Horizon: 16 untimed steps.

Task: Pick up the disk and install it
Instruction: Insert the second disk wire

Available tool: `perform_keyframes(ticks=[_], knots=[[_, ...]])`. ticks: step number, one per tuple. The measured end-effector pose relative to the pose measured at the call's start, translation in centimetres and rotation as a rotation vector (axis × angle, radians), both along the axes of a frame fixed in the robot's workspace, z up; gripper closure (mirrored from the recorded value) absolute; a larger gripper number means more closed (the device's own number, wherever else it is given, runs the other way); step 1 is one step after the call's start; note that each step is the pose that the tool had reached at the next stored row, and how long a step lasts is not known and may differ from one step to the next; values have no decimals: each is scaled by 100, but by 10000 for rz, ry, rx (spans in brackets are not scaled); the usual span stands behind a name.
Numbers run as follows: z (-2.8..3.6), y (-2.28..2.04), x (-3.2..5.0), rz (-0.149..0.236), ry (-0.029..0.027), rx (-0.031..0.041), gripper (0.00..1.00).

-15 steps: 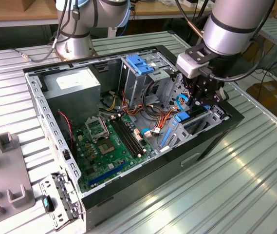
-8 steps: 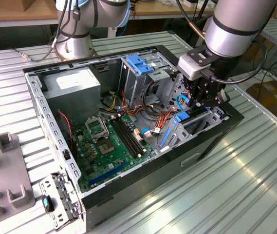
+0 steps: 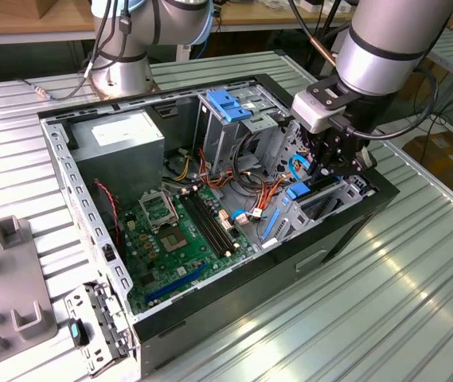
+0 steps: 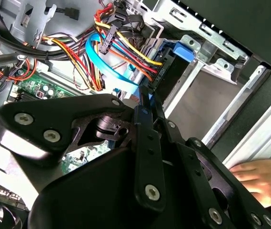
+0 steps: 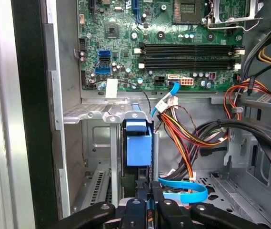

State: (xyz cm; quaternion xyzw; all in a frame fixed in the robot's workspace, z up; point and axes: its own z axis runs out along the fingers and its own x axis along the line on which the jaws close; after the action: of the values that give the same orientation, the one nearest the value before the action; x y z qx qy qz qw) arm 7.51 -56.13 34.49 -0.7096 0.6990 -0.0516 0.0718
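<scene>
Disk going into its bay

The gripper [image 5: 147, 202] is pinching the disk [image 5: 139, 148] edge-on at lower centre (keep it square to the slot).

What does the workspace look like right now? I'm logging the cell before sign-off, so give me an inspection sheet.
Surface: slatted metal table, carrying an open computer case.
Job's things: disk standing on edge in the drive bay, blue rail showing.
Clutter: grey fixture block at the exterior view's left.
Grippers: gripper right at the disk's edge.
Cables: blue flat cable and red-yellow wire bundle loose beside the bay.
Surroundings: a person's hand by the case edge; another arm's base behind the case.
</scene>
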Motion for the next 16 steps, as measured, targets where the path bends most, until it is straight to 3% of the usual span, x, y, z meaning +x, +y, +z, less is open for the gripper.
perform_keyframes(ticks=[6,7,11,14,16], knots=[[-5,0,0,0,0,105,84],[-6,0,0,0,0,161,84],[-14,0,0,0,0,211,84],[-47,-6,0,0,0,318,84],[-53,-9,0,0,0,333,84]])
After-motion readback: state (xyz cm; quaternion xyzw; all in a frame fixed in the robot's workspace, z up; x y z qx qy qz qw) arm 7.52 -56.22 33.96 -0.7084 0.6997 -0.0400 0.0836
